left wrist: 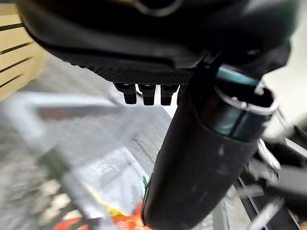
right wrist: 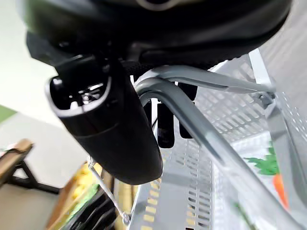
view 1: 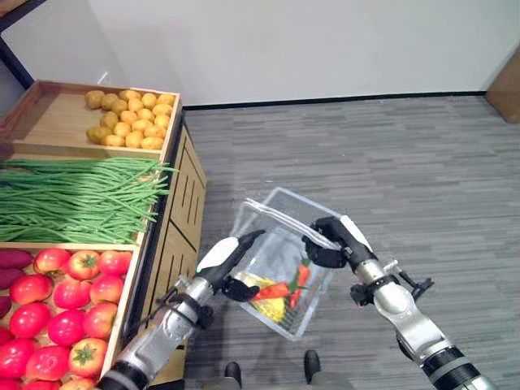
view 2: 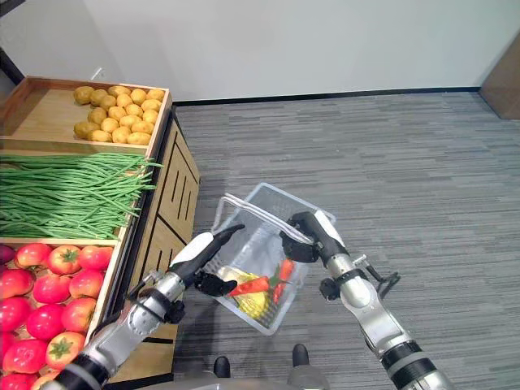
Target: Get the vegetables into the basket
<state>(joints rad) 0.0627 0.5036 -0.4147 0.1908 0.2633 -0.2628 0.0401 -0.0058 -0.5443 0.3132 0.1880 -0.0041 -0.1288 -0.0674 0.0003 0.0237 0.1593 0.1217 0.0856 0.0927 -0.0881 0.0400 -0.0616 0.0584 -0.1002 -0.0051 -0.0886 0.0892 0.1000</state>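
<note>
A clear plastic basket [view 1: 268, 213] hangs tilted above the floor. My right hand [view 1: 329, 240] is shut on its two grey handles [right wrist: 201, 79]. Inside lie a carrot [view 1: 303, 275] and a yellow vegetable [view 1: 275, 307]. My left hand [view 1: 233, 286] reaches over the basket's near rim, fingers spread at the end of a red pepper [view 1: 274, 290] and thumb [left wrist: 201, 158] held straight. On the wooden stand to my left are potatoes [view 1: 130, 118], green beans [view 1: 73, 199] and tomatoes [view 1: 61, 305].
The wooden stand's slatted side [view 1: 183, 203] is close to my left arm. Grey floor [view 1: 390, 154] stretches ahead and to the right up to a white wall. Purple vegetables [view 1: 12, 260] lie at the tomato crate's far left.
</note>
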